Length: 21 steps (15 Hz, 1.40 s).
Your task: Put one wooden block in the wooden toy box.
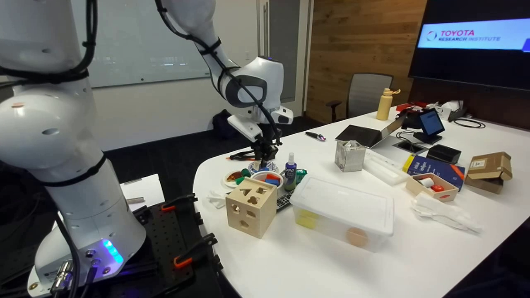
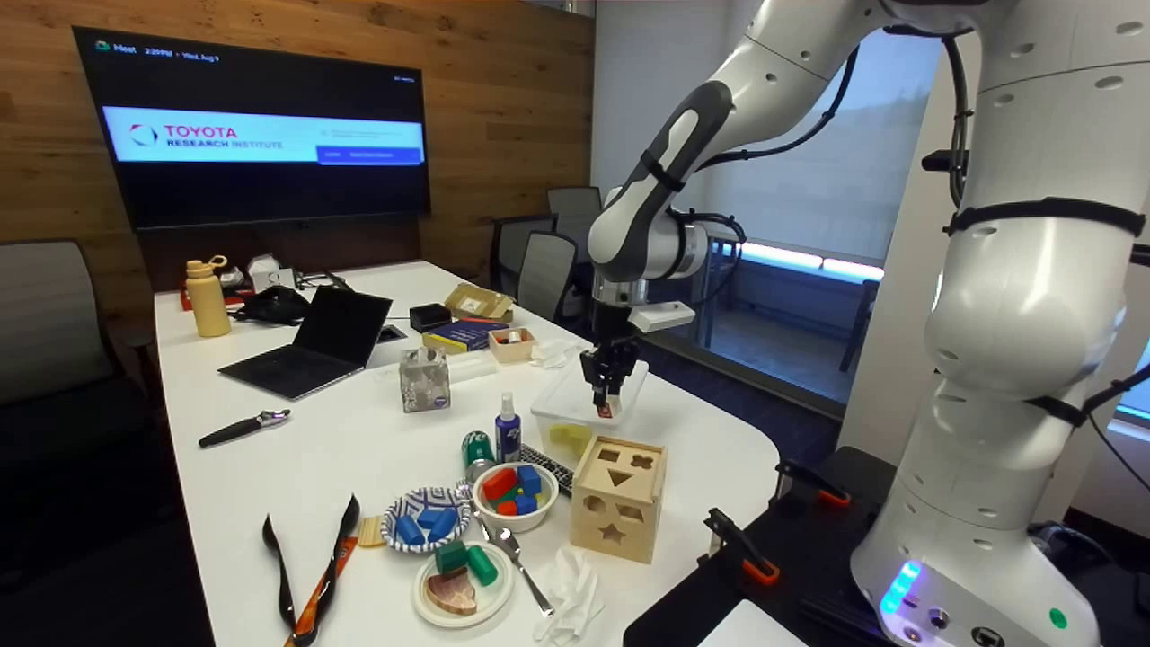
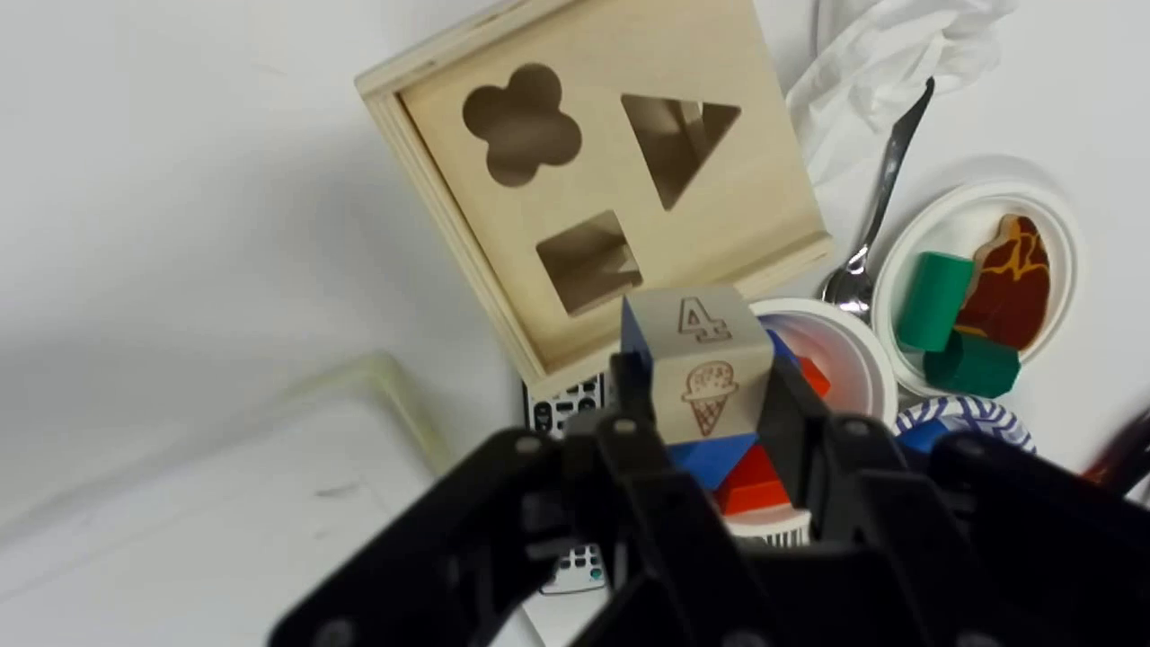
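Observation:
The wooden toy box (image 1: 265, 215) stands on the table, also in an exterior view (image 2: 614, 493). In the wrist view, the toy box (image 3: 600, 184) shows a clover, a triangle and a square hole in its top. My gripper (image 3: 707, 391) is shut on a wooden block (image 3: 708, 400) with a 4 and an ice cream cone on its faces. The block is held in the air and overlaps the box's edge near the square hole in the wrist view. In an exterior view, the gripper (image 2: 608, 382) holds the block (image 2: 614, 406) higher than the box. The gripper (image 1: 263, 156) also shows beyond the box.
A translucent lidded container (image 1: 343, 203) stands beside the box. A white bowl of coloured blocks (image 2: 551, 514), a plate with green blocks (image 2: 422, 598), a patterned bowl (image 2: 388, 526), a spray bottle (image 2: 508, 431) and a crumpled tissue (image 2: 575, 593) are close by.

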### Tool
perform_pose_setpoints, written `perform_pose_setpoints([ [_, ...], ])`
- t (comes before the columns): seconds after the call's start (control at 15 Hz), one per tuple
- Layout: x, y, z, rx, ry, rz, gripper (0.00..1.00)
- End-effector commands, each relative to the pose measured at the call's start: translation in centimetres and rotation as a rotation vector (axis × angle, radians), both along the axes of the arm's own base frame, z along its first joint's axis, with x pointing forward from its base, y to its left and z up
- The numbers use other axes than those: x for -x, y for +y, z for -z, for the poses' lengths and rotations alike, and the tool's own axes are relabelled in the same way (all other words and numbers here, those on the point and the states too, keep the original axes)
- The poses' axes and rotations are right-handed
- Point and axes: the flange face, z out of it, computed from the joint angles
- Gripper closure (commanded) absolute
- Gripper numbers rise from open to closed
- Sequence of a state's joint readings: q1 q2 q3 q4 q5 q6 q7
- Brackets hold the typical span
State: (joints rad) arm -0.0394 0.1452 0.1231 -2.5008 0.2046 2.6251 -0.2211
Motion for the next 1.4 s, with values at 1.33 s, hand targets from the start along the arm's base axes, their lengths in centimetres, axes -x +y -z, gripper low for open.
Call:
perform_pose_setpoints([
  [1.33,2.6,-1.1,7.3,-0.039,-0.134,-0.073,0.90],
])
